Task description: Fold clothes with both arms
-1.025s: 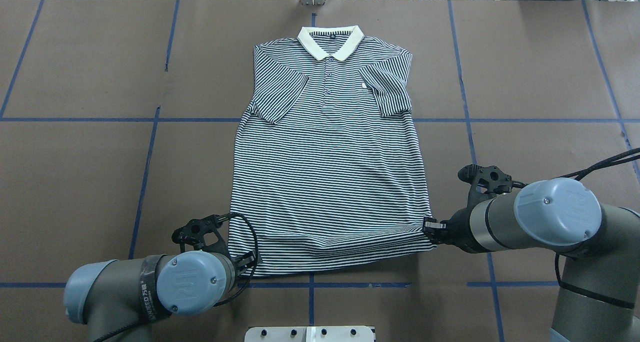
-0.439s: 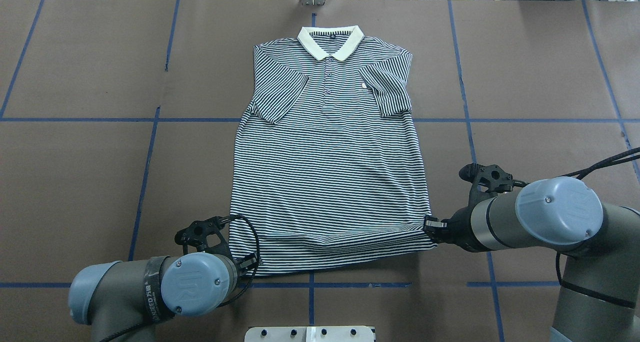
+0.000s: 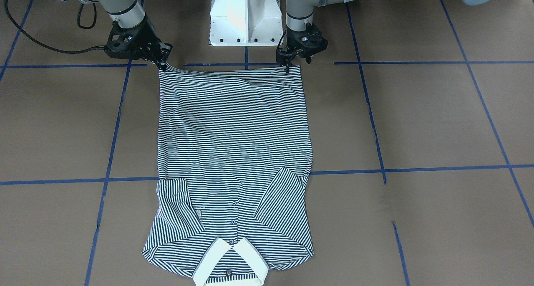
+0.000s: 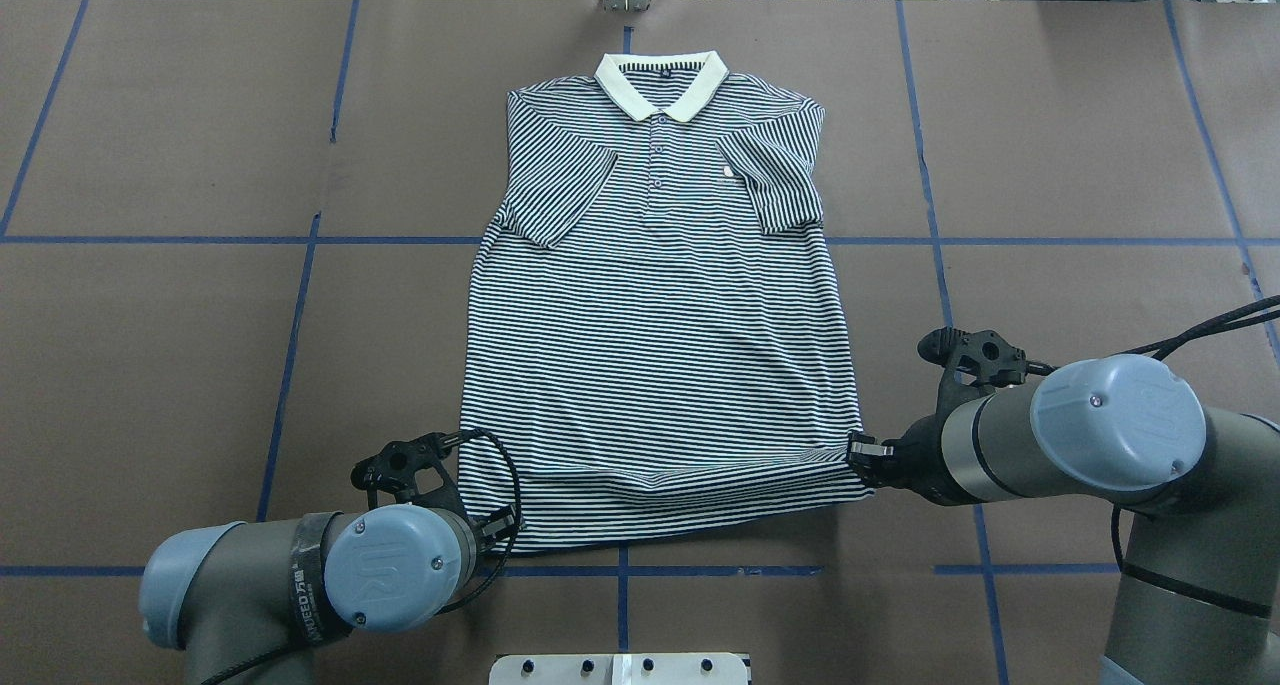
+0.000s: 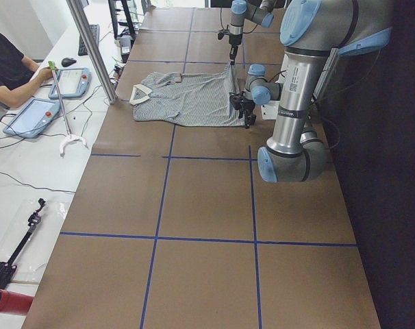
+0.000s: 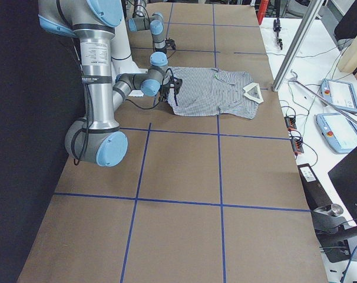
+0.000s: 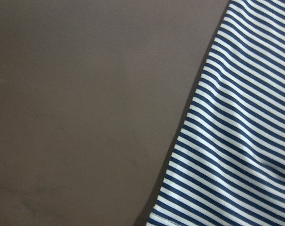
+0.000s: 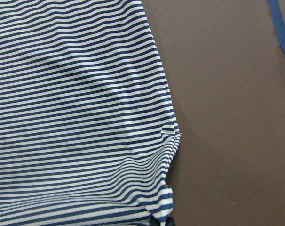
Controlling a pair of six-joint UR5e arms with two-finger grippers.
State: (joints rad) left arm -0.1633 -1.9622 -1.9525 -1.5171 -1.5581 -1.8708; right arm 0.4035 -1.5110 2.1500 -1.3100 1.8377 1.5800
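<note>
The polo shirt [image 4: 655,305] is spread flat on the table [image 4: 1050,165], collar away from the robot. Its hem corners are pinched by the left claw [image 3: 288,65] and the right claw [image 3: 162,64], both clamped on the fabric.

brown table [image 4: 180,365], blue tape grid [image 4: 290,345], striped polo shirt [image 4: 655,345] flat

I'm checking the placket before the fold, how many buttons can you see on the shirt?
3 on the shirt: one button just under the collar, a second below it, a third lowest on the placket. More could be hidden under the collar.
</note>
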